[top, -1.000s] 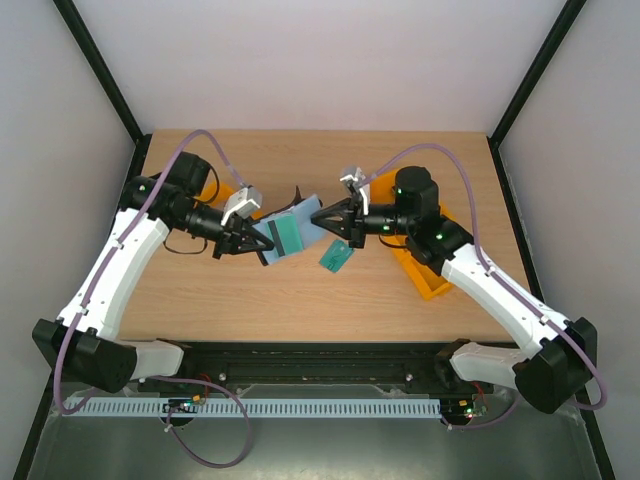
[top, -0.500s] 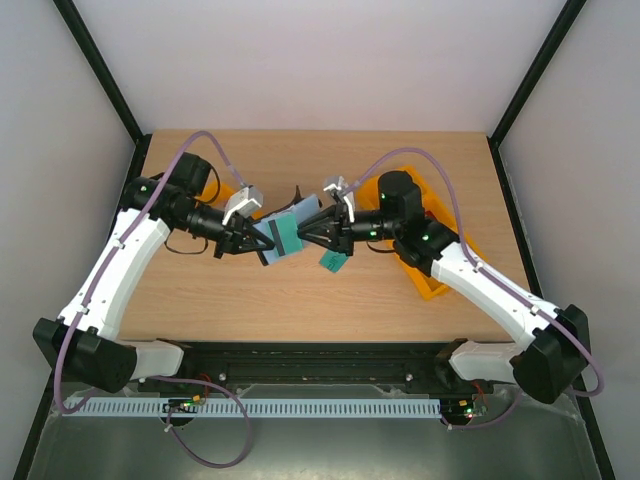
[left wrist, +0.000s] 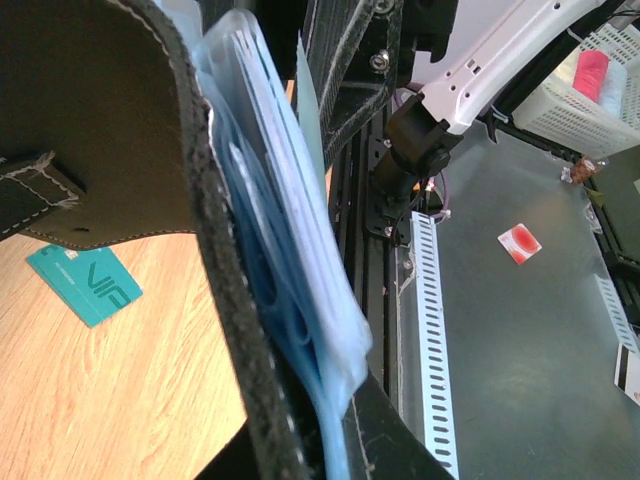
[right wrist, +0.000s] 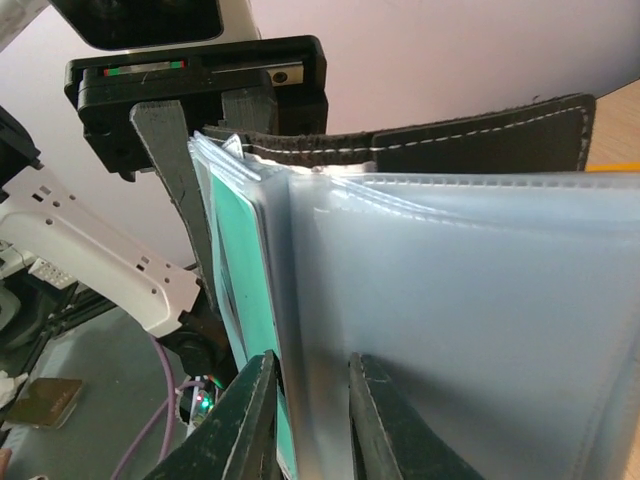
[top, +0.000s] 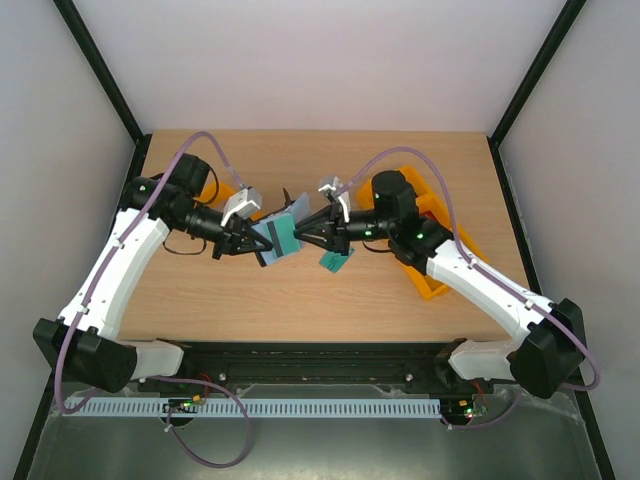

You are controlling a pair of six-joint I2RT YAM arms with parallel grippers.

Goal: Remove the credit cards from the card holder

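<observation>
My left claw (top: 256, 241) is clenched on the open card holder (top: 283, 231), held above the middle of the worktop (top: 200, 290). My right claw (right wrist: 311, 400) straddles a clear sleeve edge beside a sleeved credit card (right wrist: 246, 290); I cannot tell whether it pinches. A loose credit card (left wrist: 85, 285) reading "VIP" lies just near-right.
</observation>
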